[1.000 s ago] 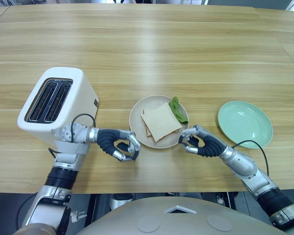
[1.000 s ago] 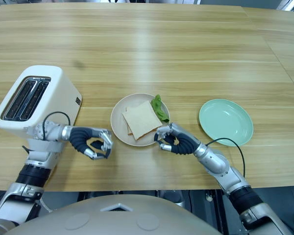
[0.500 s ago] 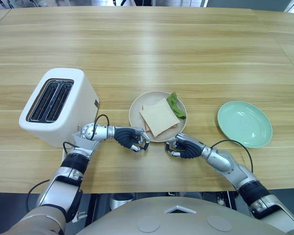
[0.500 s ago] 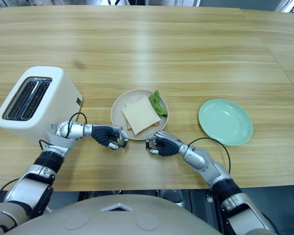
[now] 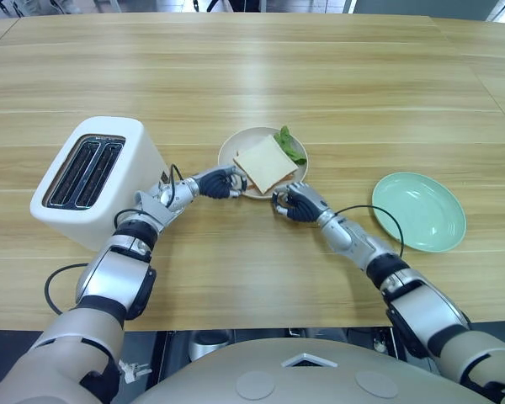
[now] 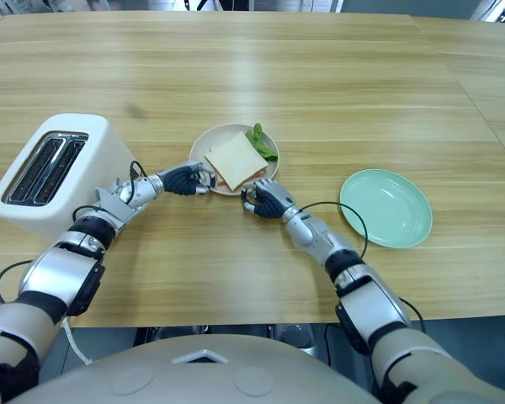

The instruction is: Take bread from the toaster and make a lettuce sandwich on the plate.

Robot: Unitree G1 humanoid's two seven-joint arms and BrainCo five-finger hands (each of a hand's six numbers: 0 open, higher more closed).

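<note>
As the light wooden table [image 5: 320,67] is scanned from the left, a white boxy two-slot toaster [image 5: 101,181] is seen standing upright. To its right, the left hand [image 5: 215,183] is laid against the left rim of a round beige plate [image 5: 234,141], its fingers curled shut with nothing clasped inside. On that plate a square slice of white bread [image 5: 265,162] is laid over a green lettuce leaf [image 5: 289,145], which sticks out at the far right. The right hand [image 5: 299,203] is set at the plate's near right rim, fingers likewise curled around nothing. Well apart to the right, a pale green shallow plate [image 5: 418,210] is placed.
</note>
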